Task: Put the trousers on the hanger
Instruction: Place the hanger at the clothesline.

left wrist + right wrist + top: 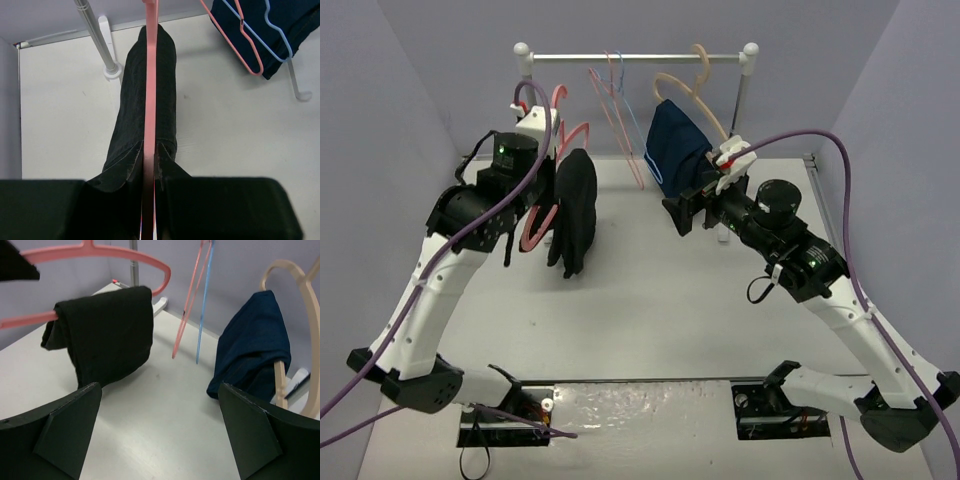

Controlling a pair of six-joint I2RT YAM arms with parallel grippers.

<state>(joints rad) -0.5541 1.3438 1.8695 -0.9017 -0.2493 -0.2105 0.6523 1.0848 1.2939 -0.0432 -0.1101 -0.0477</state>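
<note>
The black trousers [576, 210] hang folded over the lower bar of the salmon-pink hanger [533, 232], above the table at the left. My left gripper [548, 185] is shut on that hanger. In the left wrist view the pink bar [150, 90] runs straight between the jaws, with the trousers [131, 120] draped on both sides of it. My right gripper [682, 214] is open and empty in mid-table, apart from the trousers. Its wrist view shows the trousers [107, 330] on the hanger [100, 252] ahead to the left of the gripper [157, 425].
A white rail [635, 57] stands at the back, its left post [97, 40] near the trousers. On it hang a second thin pink hanger [620, 135], a light-blue hanger [204, 300], and a tan hanger [295, 300] carrying a navy-blue garment [675, 150].
</note>
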